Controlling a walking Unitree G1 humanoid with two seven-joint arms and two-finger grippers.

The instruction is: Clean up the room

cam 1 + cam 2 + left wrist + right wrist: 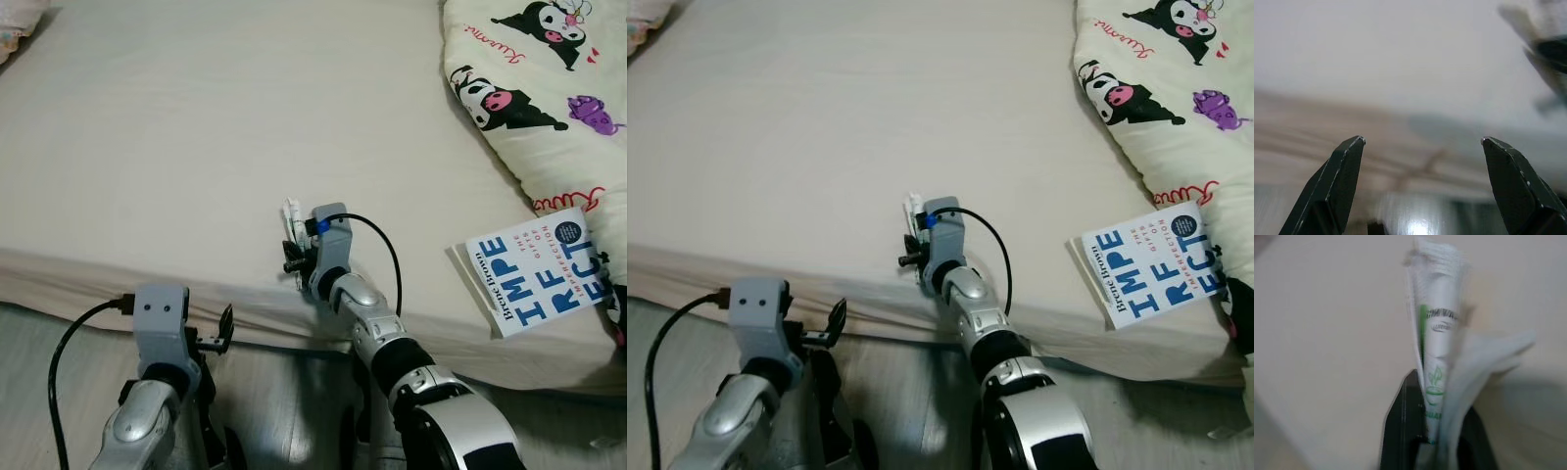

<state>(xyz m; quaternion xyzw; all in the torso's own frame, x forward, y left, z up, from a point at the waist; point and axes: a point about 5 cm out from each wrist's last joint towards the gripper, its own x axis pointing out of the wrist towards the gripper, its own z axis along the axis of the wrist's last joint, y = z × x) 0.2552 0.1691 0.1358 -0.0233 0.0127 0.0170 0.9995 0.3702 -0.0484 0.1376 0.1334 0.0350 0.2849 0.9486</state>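
My right gripper (293, 245) reaches over the front edge of the bed (225, 127) and is shut on a crumpled white wrapper (1437, 357) with green print; the wrapper (291, 217) sticks up past the fingertips. My left gripper (1422, 142) hangs low by the bed's front edge, open, with nothing between its black fingers (1337, 181). A white and blue book (534, 269) lies on the bed near its front right corner.
A cream blanket (549, 88) with cartoon figures is heaped along the bed's right side. The bed's front edge drops to a pale wooden floor (39, 382). A corner of a pillow (15, 29) sits at the far left.
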